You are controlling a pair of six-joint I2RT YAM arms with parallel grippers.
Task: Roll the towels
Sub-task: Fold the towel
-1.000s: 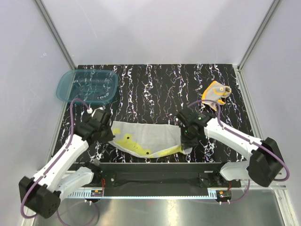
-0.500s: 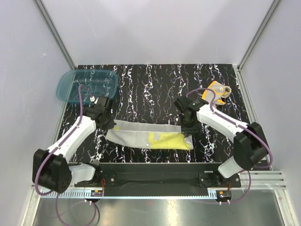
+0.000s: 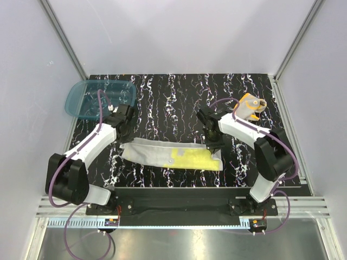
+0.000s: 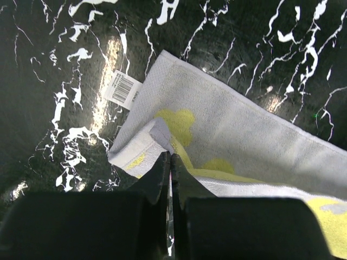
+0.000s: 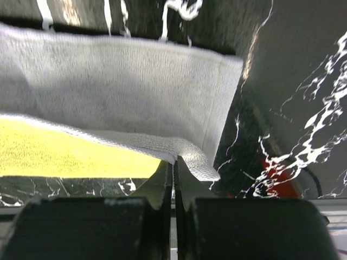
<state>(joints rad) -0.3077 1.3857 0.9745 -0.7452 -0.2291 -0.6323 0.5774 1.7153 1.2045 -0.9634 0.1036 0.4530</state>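
Note:
The pale yellow towel (image 3: 162, 154) lies as a long folded strip on the near half of the black marbled table, grey-beige side up with yellow showing at the right. My left gripper (image 3: 127, 142) is shut on its left end; in the left wrist view the jaws (image 4: 170, 157) pinch a folded edge of the towel (image 4: 244, 135). My right gripper (image 3: 214, 145) is shut on its right end; in the right wrist view the jaws (image 5: 174, 161) pinch the fold of the towel (image 5: 119, 92). The orange towel (image 3: 250, 106) lies crumpled at the far right, untouched.
A translucent teal basin (image 3: 100, 99) stands at the far left corner, just behind my left arm. A barcode tag (image 4: 123, 88) sticks out from the yellow towel's left corner. White walls enclose the table on three sides.
Both grippers have moved away from the near edge, carrying the yellow towel's near edge with them. The towel has been folded over into a narrower, straighter strip.

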